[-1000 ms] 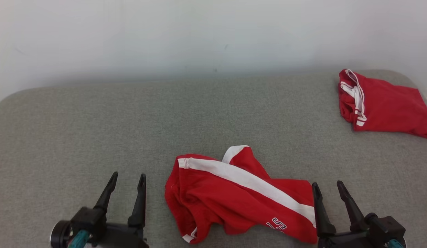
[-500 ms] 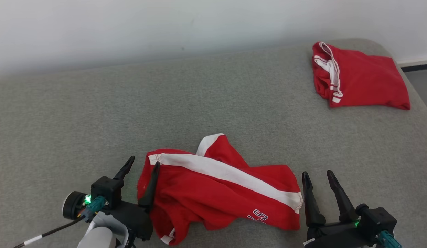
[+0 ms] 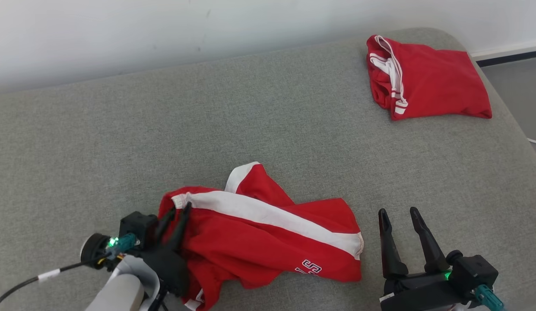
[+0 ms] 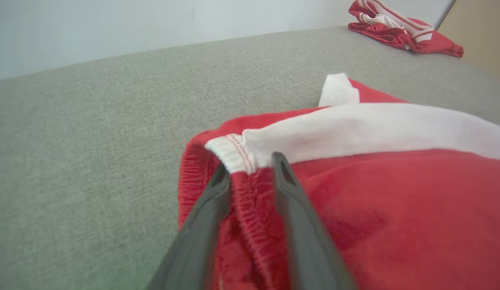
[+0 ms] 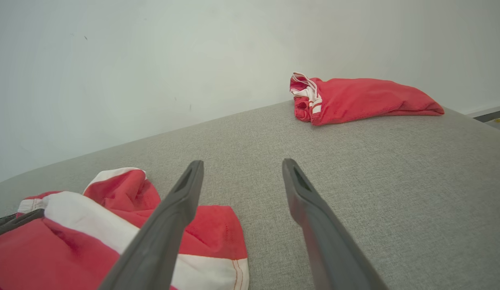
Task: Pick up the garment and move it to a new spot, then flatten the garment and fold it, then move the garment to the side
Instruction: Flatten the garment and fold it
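The garment (image 3: 268, 233) is a pair of red shorts with a white side stripe, crumpled on the grey padded surface (image 3: 250, 121) near its front edge. My left gripper (image 3: 180, 207) is at the garment's left end. In the left wrist view, its fingers (image 4: 250, 162) are drawn in around the red elastic waistband (image 4: 201, 169), with bunched fabric between them. My right gripper (image 3: 398, 211) stands open just right of the garment's hem, touching nothing. The right wrist view shows its fingers (image 5: 242, 162) spread over bare surface, with the garment (image 5: 72, 241) at lower left.
A second red and white garment (image 3: 423, 77) lies folded at the far right corner of the surface, also seen from the left wrist (image 4: 403, 28) and the right wrist (image 5: 354, 98). A white wall runs behind. The surface's right edge drops to the floor (image 3: 514, 82).
My left gripper has moved right onto the garment's waistband and its fingers have narrowed around it. The head view has shifted; the right gripper stays open.
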Motion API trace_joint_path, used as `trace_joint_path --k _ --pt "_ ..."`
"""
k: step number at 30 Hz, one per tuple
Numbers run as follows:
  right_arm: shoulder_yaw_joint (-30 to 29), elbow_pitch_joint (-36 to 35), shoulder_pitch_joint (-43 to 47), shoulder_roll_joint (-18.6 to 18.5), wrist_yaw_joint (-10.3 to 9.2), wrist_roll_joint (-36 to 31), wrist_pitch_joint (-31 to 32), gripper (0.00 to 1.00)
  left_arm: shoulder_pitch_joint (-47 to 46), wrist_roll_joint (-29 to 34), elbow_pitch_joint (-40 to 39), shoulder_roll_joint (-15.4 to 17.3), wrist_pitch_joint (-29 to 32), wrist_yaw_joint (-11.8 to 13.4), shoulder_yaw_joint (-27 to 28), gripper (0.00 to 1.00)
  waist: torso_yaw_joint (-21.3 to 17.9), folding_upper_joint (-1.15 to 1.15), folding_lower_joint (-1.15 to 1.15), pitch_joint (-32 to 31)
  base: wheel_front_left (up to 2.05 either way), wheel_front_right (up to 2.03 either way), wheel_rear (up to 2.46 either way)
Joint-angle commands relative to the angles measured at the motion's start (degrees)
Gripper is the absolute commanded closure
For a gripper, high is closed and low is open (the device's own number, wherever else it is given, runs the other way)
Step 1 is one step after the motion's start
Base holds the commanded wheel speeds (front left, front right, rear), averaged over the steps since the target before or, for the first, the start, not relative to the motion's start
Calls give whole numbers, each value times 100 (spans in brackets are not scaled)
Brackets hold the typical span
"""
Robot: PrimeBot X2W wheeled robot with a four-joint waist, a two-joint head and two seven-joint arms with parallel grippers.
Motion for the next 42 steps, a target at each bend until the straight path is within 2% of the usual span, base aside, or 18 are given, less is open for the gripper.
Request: trace_joint_path --k 1,7,15,24,32,37,40,42 --pt "5 -16 -10 37 -16 -31 -23 0 -147 -58 31 65 -19 10 -86 100 -8 -1 -1 7 0 0 0" --pt "8 -4 -16 43 -16 -55 -23 0 -710 -135 -4 239 -43 10 -264 100 -7 -1 -1 -16 0 0 0" --pt "-46 11 112 52 -16 -97 -23 0 -1156 -28 -560 230 -42 10 -233 100 119 -1 -1 -199 0 0 0" --pt "-114 25 263 35 -16 -67 -23 0 -28 108 -1538 346 -42 56 -279 100 399 -1 -1 -414 0 0 0" --pt "-149 8 349 -61 -16 -37 -24 0 1718 -73 -2695 419 -43 418 -311 100 808 -1 -1 -485 0 0 0" --pt "-95 46 358 -87 -16 -37 -23 0 2264 -167 -2876 395 -43 550 -261 100 958 -1 -1 -489 0 0 0" --pt "-111 72 368 -107 -16 -23 -24 0 2657 -313 -2977 261 -43 628 35 100 1037 -1 -1 -516 0 0 0" --pt "-111 87 376 -124 -16 -18 -24 0 2780 -280 -2947 239 -43 563 141 100 1059 -1 -1 -531 0 0 0"
